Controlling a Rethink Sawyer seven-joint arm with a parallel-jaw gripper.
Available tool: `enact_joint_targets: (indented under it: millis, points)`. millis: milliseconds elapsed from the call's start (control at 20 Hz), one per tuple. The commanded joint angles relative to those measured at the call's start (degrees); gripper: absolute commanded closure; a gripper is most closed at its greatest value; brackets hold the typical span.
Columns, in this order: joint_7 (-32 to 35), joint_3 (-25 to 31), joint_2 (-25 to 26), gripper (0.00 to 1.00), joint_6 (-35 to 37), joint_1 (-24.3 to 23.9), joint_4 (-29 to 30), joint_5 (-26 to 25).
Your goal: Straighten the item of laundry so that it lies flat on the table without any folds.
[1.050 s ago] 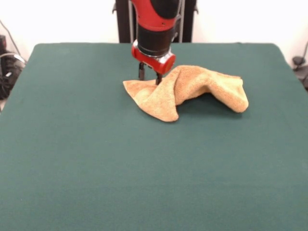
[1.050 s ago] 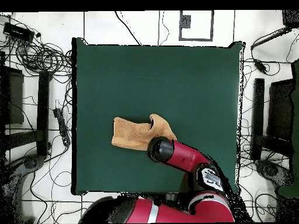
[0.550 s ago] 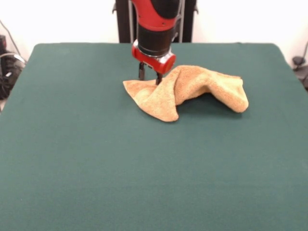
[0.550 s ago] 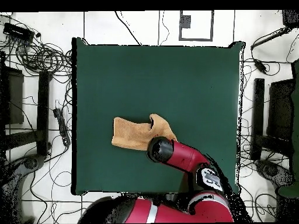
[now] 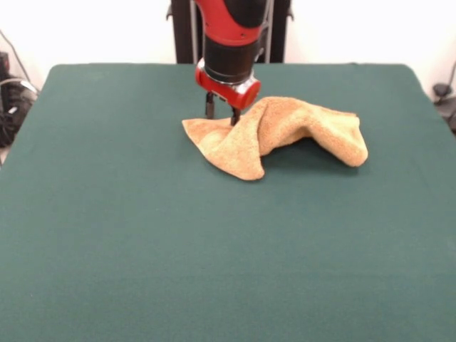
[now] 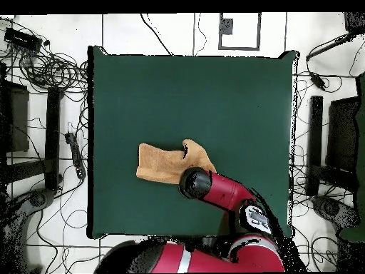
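- Nothing has moved since a second ago.
- My gripper [image 5: 221,114], fingers wide open, rests on the towel's [image 5: 285,132] upper-left corner, frame centre-top.
- Towel lies crumpled on the table [image 5: 142,235].

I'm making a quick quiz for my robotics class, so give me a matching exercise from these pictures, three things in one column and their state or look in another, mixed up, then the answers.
Column one:
1. towel
2. table
3. gripper

Column two:
A. covered in dark green cloth
B. crumpled, with raised folds
C. down at the edge of the fabric, on a red and black arm

Right pairs: 1-B, 2-A, 3-C.
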Motion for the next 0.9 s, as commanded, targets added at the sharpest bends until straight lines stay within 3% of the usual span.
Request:
enact_joint_targets:
  millis: [50, 900]
  points:
    - [7.3, 5.2, 16.3, 0.0, -9.9, -0.3, -5.8, -0.1]
    - [6.6, 5.6, 16.5, 0.0, -9.3, -1.1, -5.9, -0.3]
